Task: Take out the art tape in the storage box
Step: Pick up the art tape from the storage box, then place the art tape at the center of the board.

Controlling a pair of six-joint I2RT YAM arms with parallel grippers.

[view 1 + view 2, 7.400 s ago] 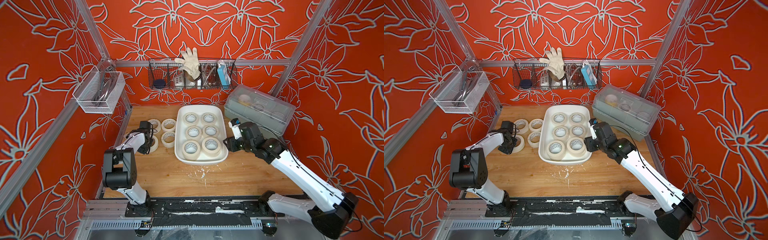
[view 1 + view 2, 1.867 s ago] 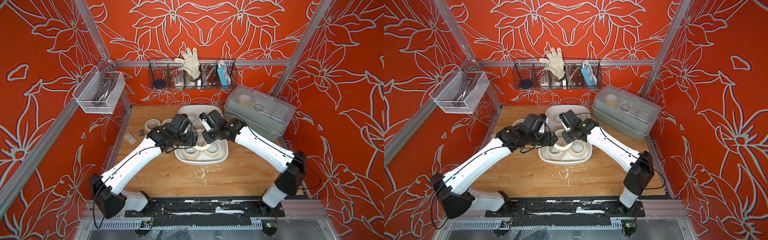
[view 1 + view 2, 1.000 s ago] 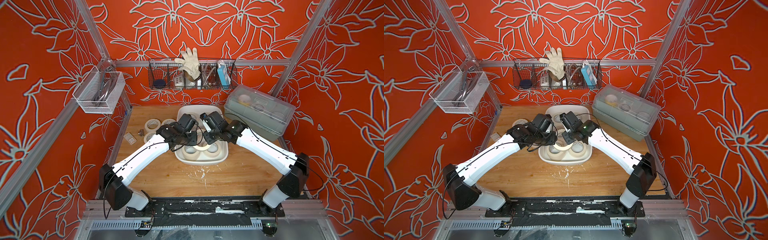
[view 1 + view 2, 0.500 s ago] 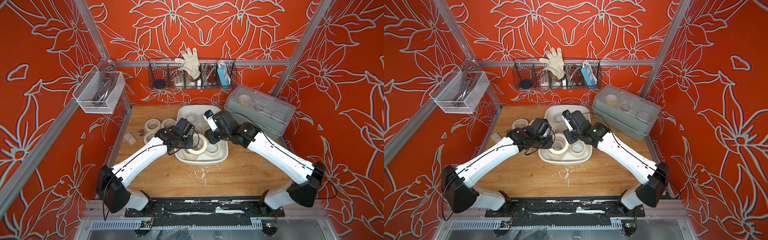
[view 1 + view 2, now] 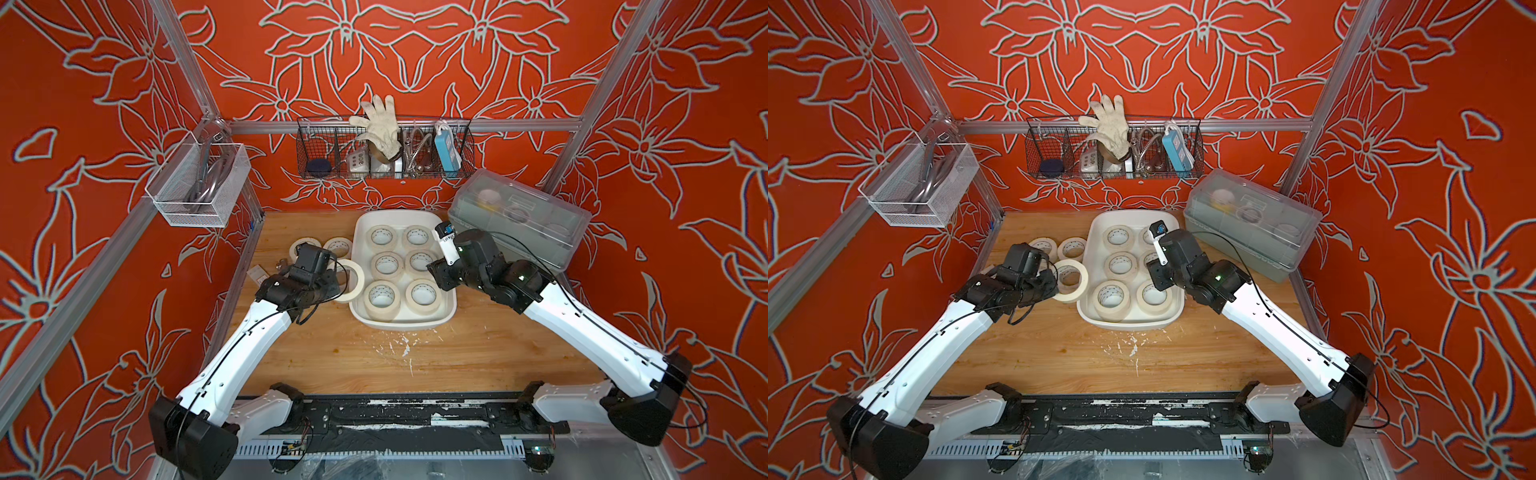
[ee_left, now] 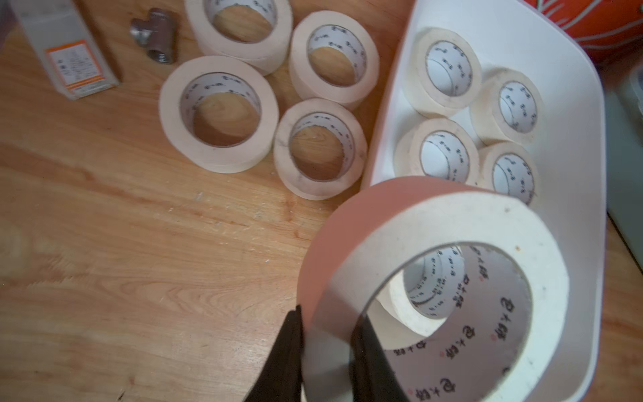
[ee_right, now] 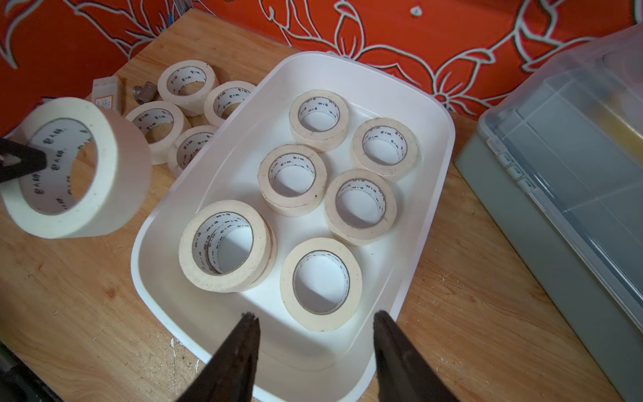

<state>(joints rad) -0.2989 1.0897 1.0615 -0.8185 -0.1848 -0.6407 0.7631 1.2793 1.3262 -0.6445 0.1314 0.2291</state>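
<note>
Just at 9 o'clock of the white tub (image 5: 399,214), left fingers (image 6: 288,348) pinching the wall of a tilted tape roll (image 6: 452,222), right fingers (image 7: 240,348) spread and empty over the tub's 3 o'clock edge, other rolls (image 5: 386,264) inside.

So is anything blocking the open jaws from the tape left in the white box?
Nothing visible does. The right gripper, jaws open, hangs over the edge of the lidless storage box, and the nearest tape roll lies flat just ahead of it, uncovered.
</note>
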